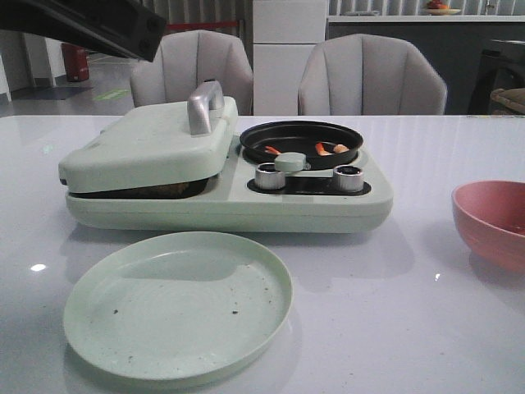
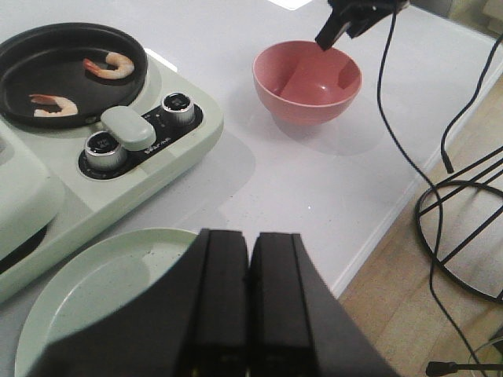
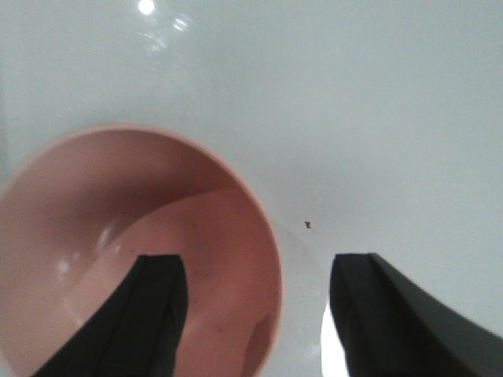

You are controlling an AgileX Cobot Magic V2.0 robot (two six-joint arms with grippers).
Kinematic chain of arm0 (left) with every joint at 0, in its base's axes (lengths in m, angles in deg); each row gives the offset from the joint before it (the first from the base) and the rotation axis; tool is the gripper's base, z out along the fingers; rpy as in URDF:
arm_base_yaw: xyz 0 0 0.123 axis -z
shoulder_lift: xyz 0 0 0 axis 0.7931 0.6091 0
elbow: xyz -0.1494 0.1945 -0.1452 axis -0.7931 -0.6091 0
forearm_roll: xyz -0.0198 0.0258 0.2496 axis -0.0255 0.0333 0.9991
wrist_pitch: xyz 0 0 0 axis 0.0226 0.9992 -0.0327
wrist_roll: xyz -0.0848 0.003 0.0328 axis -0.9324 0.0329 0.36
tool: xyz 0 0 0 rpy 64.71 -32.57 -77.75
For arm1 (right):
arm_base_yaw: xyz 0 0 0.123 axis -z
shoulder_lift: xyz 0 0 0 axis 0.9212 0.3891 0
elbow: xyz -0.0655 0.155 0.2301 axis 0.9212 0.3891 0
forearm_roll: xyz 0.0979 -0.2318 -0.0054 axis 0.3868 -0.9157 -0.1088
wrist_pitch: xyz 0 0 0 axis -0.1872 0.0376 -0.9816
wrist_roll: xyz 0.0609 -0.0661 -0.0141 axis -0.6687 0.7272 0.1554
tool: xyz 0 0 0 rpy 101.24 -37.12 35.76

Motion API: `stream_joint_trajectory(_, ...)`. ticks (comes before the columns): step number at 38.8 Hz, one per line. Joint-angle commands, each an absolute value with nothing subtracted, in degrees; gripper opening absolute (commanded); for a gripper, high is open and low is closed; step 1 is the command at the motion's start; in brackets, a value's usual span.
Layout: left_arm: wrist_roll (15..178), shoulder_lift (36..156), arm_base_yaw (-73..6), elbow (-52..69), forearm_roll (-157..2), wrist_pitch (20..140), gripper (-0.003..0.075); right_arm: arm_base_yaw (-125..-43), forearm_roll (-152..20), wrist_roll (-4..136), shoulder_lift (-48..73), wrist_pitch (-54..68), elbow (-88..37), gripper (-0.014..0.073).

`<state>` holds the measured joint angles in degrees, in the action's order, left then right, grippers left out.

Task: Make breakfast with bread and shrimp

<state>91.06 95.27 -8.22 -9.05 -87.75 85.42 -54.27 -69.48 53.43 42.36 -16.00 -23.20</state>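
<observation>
Two curled shrimp [image 2: 112,64] [image 2: 53,104] lie in the small black pan [image 2: 55,75] of the pale green breakfast maker [image 1: 238,205]; the front view shows them as orange bits [image 1: 272,150] [image 1: 324,148]. The bread is hidden. The maker's lid [image 1: 148,144] with its silver handle [image 1: 203,107] is down, and only a dark brownish strip [image 1: 164,190] shows in the gap. My left gripper [image 2: 250,236] is nearly shut, high over the plate's right edge. My right gripper [image 3: 255,263] [image 2: 346,23] hangs open over the pink bowl [image 3: 118,204], one finger above its inside, the other outside the rim.
A pale green plate [image 1: 176,304] with a few crumbs lies in front of the maker. The pink bowl [image 1: 492,217] stands at the right. Two silver knobs [image 1: 269,175] [image 1: 349,177] face front. The table edge and hanging cables [image 2: 440,157] are to the right. Two chairs stand behind.
</observation>
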Motion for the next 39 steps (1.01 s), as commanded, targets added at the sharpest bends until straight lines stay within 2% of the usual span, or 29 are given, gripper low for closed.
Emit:
stream_joint_trajectory(1,91.17,94.55,-7.75,-7.32,-88.57,81.76,0.0099,-56.63,-70.37,53.93,35.32,-18.68,-26.16,0.0507)
stream_joint_trajectory(7,91.17,94.55,-7.75,-7.32,-88.57,81.76,0.0099,-64.63,-75.14,53.23,28.36,-22.07,-26.1,0.0493)
stream_joint_trajectory(13,91.17,94.67,-7.75,-7.32,-88.57,81.76,0.0099,-69.86,-81.46,46.09,23.28,-28.03,-25.7,0.0493)
stream_joint_trajectory(20,91.17,95.4,-7.75,-7.32,-88.57,81.76,0.0099,-70.2,-85.97,40.89,15.55,-30.24,-20.46,0.0493)
stream_joint_trajectory(35,91.17,99.37,-7.75,-7.32,-88.57,81.76,0.0099,-70.2,-83.26,40.75,-3.09,-29.9,-5.47,0.0493)
stream_joint_trajectory(39,91.17,101.04,-7.75,-7.32,-88.57,81.76,0.0099,-70.2,-83.19,40.75,-8.3,-29.85,-2.58,0.0449)
